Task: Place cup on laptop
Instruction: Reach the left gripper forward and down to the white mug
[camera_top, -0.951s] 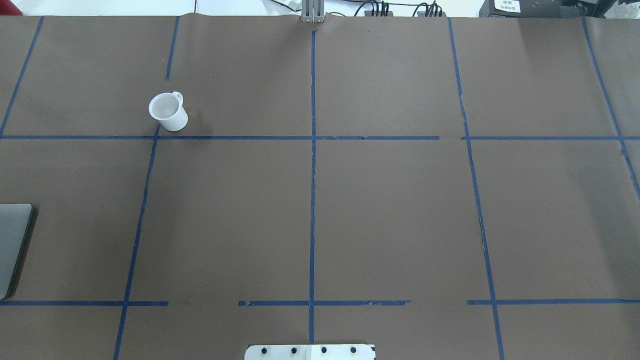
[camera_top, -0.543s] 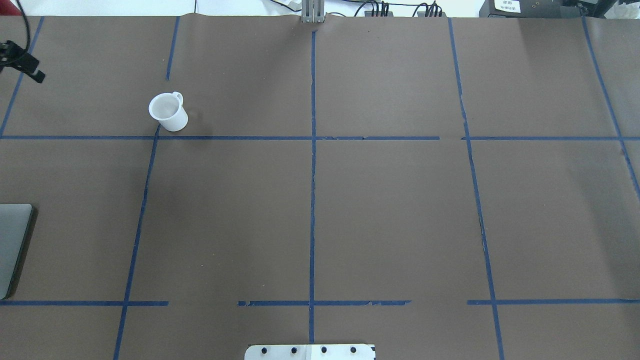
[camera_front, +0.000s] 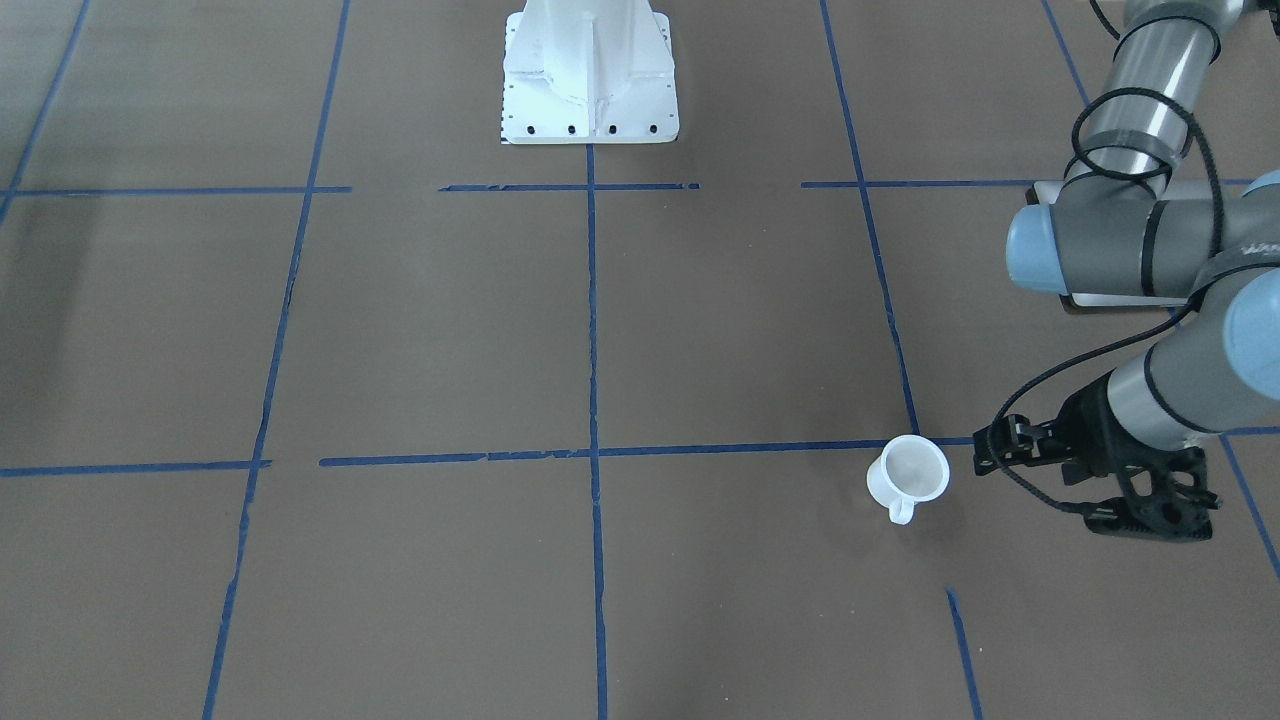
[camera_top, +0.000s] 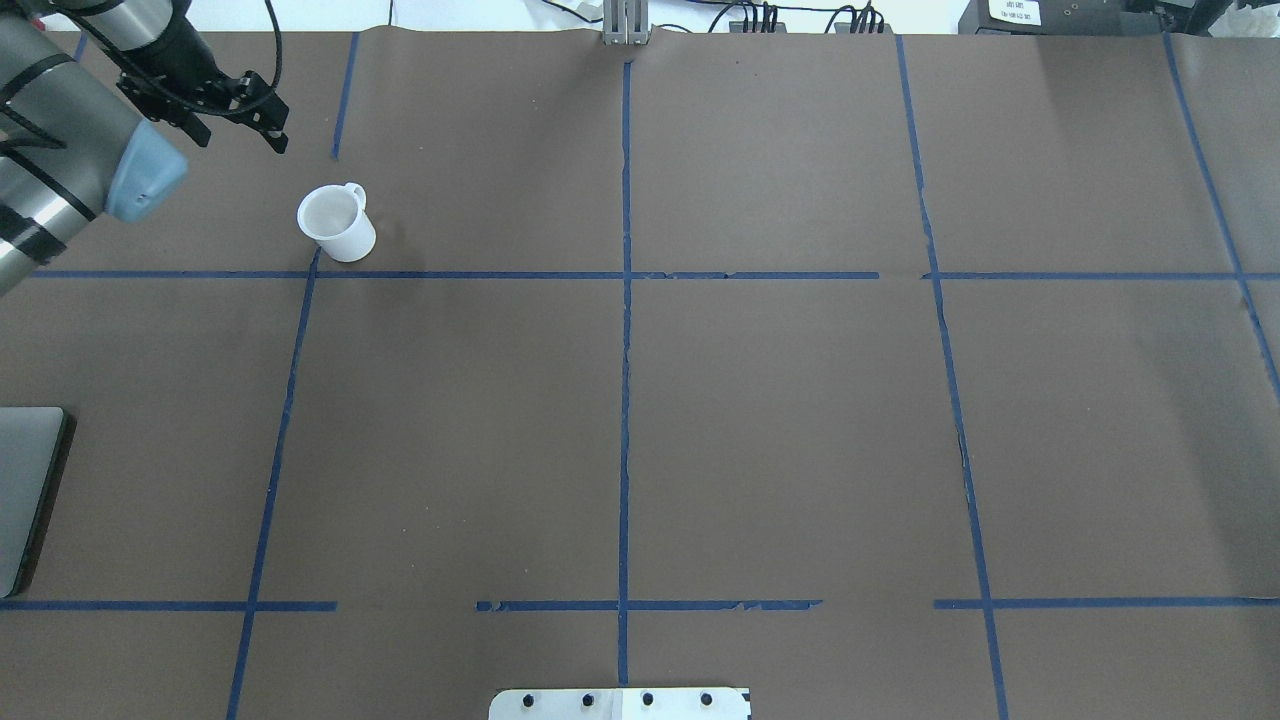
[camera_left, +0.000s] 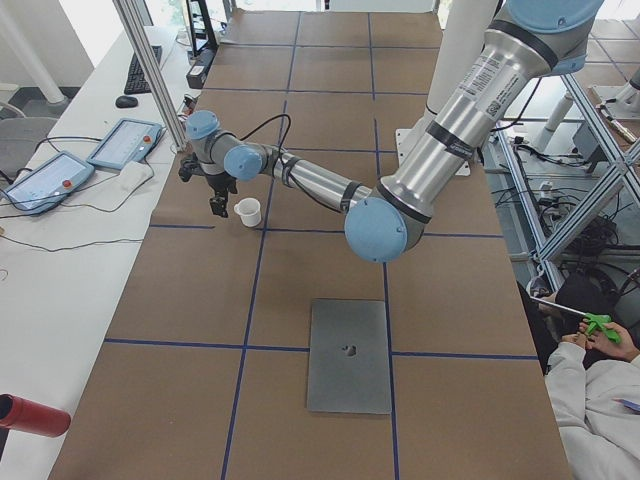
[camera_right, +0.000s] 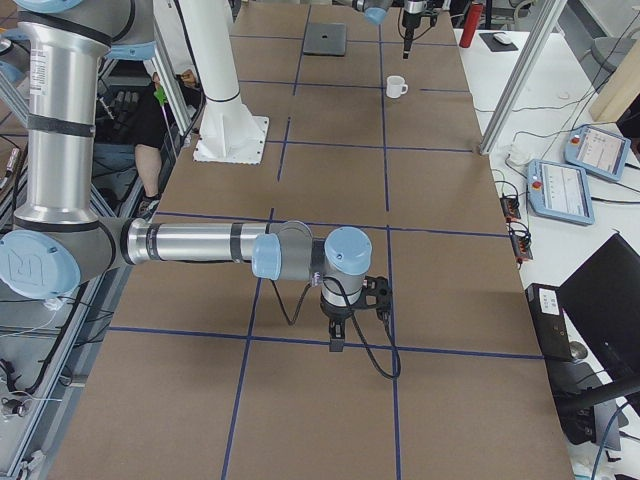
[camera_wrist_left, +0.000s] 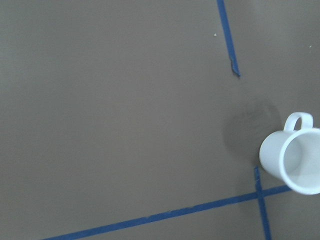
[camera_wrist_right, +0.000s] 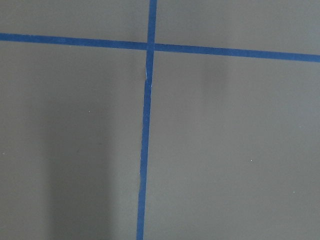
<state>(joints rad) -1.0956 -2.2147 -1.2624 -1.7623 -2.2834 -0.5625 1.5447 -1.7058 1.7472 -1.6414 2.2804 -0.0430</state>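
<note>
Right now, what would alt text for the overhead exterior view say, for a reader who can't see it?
A white cup stands upright on the brown table, far left, with the left gripper hovering just beyond it, not touching. The laptop lies at the near left edge, mostly cut off.

Only sign: dark apple logo, ctr of laptop lid; no legible txt.

White cup, silver-grey laptop (dark logo)
</note>
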